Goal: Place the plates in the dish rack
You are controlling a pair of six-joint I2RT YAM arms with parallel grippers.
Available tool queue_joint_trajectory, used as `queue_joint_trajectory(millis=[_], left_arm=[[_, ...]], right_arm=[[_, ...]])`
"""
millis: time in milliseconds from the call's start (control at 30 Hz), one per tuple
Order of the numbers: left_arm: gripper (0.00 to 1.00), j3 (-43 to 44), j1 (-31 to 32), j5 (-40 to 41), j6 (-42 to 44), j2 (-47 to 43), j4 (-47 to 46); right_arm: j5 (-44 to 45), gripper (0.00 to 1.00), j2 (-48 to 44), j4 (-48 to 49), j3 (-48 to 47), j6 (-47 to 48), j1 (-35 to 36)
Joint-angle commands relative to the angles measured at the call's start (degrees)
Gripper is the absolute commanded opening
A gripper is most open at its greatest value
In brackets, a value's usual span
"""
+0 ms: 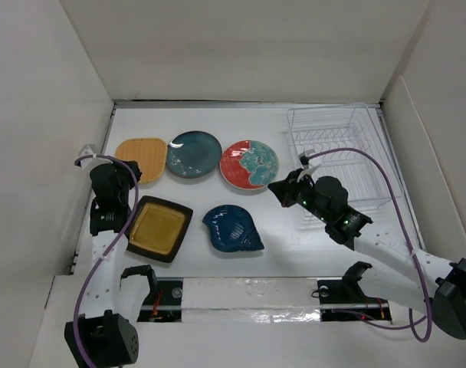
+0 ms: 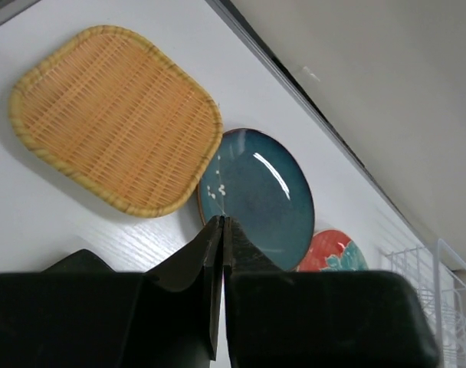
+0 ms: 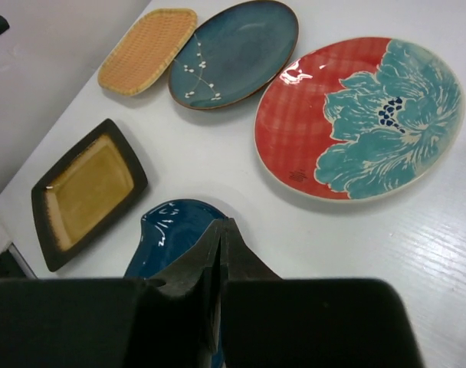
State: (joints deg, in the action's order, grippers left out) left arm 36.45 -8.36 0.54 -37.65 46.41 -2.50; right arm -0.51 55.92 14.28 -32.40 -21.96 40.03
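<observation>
Top external view has all 5 plates lying flat on the white desk (image 1: pixel 294 245), and none stands in the white wire dish rack (image 1: pixel 336 149). That puts the task at its first pick, which is not yet begun.

The right claw (image 1: pixel 275 188) is pressed fully shut on nothing. Right wrist view shows its fingertips (image 3: pixel 221 226) over the near edge of the dark blue leaf-shaped plate (image 3: pixel 168 234). The round red-and-teal patterned plate (image 3: pixel 359 119) lies ahead of it to the right, and the square mustard-yellow plate with black rim (image 3: pixel 87 188) is off to the left. The rack sits behind this claw, on the side away from the plates.

The left claw (image 2: pixel 221 222) is likewise closed and empty. The orange rounded-square plate (image 2: pixel 114 119) with its woven look is ahead of it, and the round dark teal plate (image 2: pixel 256 199) is just past its tip.

The next move likely calls for parting the fingers, working 1 finger under a low rim and pinching there. The plate must then be tipped upright so it slots between the prongs.
</observation>
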Motion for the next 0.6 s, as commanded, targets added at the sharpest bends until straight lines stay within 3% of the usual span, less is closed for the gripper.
queue_joint_trajectory(millis=[0,33,67,133,167,200,333,567], left_arm=[[0.0,-0.1,-0.1,2.5,-0.9,1.6,0.0],[0.07,0.2,-0.1,2.6,-1.0,2.6,0.8],[0.27,0.5,-0.1,3.5,-1.2,3.8,1.7],[0.5,0.5,-0.1,5.0,-2.0,6.7,3.3],[0.67,0.1,-0.1,5.9,-3.0,7.2,3.6],[0.72,-0.3,-0.1,6.1,-3.7,8.2,2.9],[0.76,-0.5,-0.1,6.9,-7.3,11.7,2.6],[0.66,-2.3,-3.7,5.1,-16.0,19.4,-3.3]], right_arm=[[-0.2,0.0,0.2,2.4,-1.0,0.6,-0.5],[-0.2,0.0,0.2,1.9,-1.2,0.6,-0.5],[-0.2,0.0,0.1,1.5,-1.3,0.6,-0.5],[-1.3,0.04,-0.5,2.1,-0.7,0.2,-0.5],[-1.4,0.09,-1.0,2.8,-0.6,0.2,-0.5],[-1.2,0.13,-1.1,2.9,-0.4,0.2,-0.5],[-2.0,0.22,-0.1,1.9,-1.1,0.2,-0.5],[-3.4,0.24,-0.5,1.4,-1.4,0.2,-0.5]])
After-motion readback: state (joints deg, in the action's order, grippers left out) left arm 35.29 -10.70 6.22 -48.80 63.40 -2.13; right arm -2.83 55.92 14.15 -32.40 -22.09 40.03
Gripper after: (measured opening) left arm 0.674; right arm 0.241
